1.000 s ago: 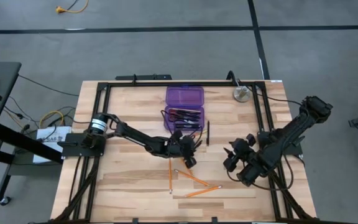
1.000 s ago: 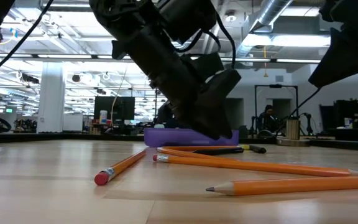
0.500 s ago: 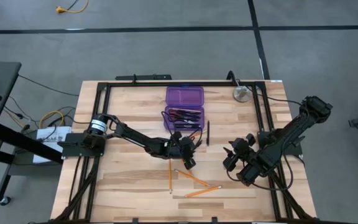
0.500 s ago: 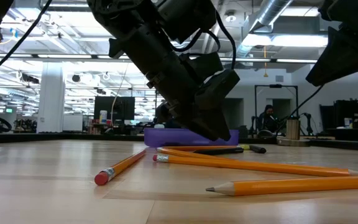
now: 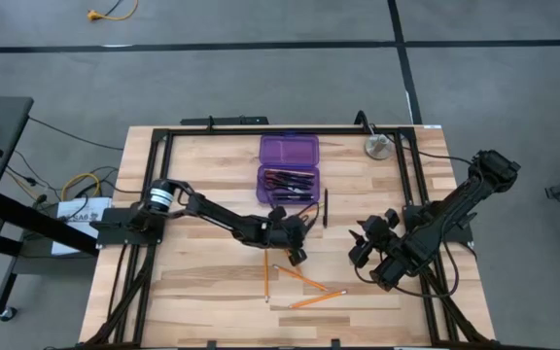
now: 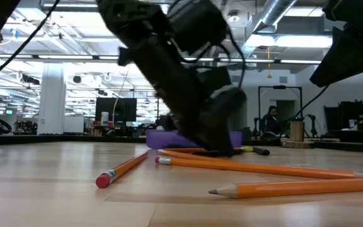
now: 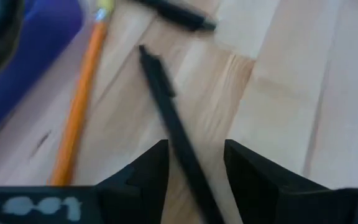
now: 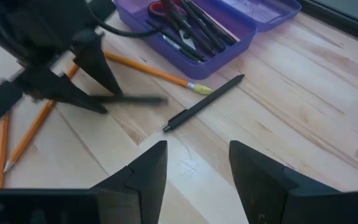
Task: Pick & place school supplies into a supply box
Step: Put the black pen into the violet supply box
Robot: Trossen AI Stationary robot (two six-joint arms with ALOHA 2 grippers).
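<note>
1. Nearest the front edge of the pale, straight-grained wooden worktop [image 5: 212, 175], well short of the supply box [image 5: 289, 168], three thin orange pencils [image 5: 304, 282] lie loose; the low view shows a red eraser end and a sharpened wood tip.
2. Just in front of the supply box, the left gripper [image 5: 294, 245] is down at the worktop, its dark angular fingers [image 7: 146, 168] apart astride a slim matt black pen [image 7: 173, 124] that lies flat on the wood.
3. The right gripper [image 5: 363, 245] hangs to the right of the supply box, fingers apart, holding nothing.
4. Beside the box's right edge lies a second black pen [image 5: 325, 207]; an orange pencil with a yellow end [image 8: 151, 70] rests near the box's front wall.
5. The supply box is translucent purple plastic, rectangular, its hinged lid [image 5: 289, 149] open flat behind. The right wrist view shows red scissor handles [image 8: 159, 9] among the dark pens inside.
6. A round silver disc [image 5: 377, 147] sits right of the lid.
</note>
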